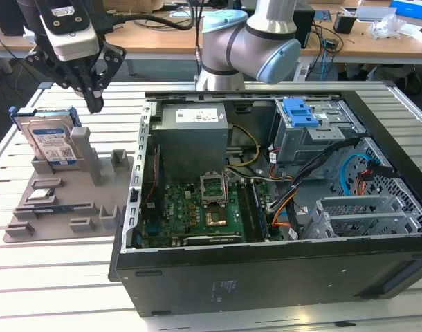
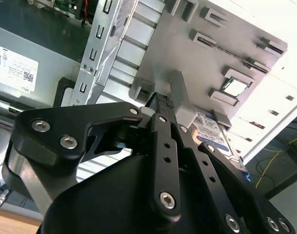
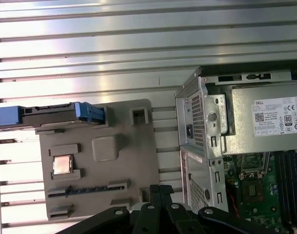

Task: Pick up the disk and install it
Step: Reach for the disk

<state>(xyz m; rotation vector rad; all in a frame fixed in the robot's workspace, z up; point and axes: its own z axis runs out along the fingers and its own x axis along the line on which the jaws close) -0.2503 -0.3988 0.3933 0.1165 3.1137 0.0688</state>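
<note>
Your hand (image 1: 93, 97), a black two-finger unit on the grey and pale-blue robot arm (image 1: 249, 41), is closed with its fingertips together and nothing between them; both wrist views show the tips meeting (image 2: 163, 102) (image 3: 160, 189). It hangs in the air above the flat grey plastic fixture plate (image 1: 66, 207), clear of every part.

The disk (image 1: 52, 142), a silver rectangular hard drive with a blue-and-white label in a blue plastic carrier, stands on its short end in a slot at the far corner of that plate. It is just below your hand, to the exterior view's left, and not touched. In the first wrist view you see its top edge (image 3: 51, 114); the blue end tab overhangs the plate's outer edge, with bare slats beyond it. A grey upright post (image 1: 93, 159) stands just beside the disk's label face, on the case side.

The plate lies on the slatted aluminium counter (image 1: 59, 277). The open black computer case (image 1: 266, 277) lies on the exterior view's right, its perforated metal rim (image 3: 199, 112) near the plate's edge, with a narrow strip of counter between them. Open counter runs along the plate's other sides.

Inside the case, the blue slotted plastic bracket (image 1: 301, 112) sits on top of the grey metal drive cage (image 1: 315, 142), well apart from your hand.
</note>
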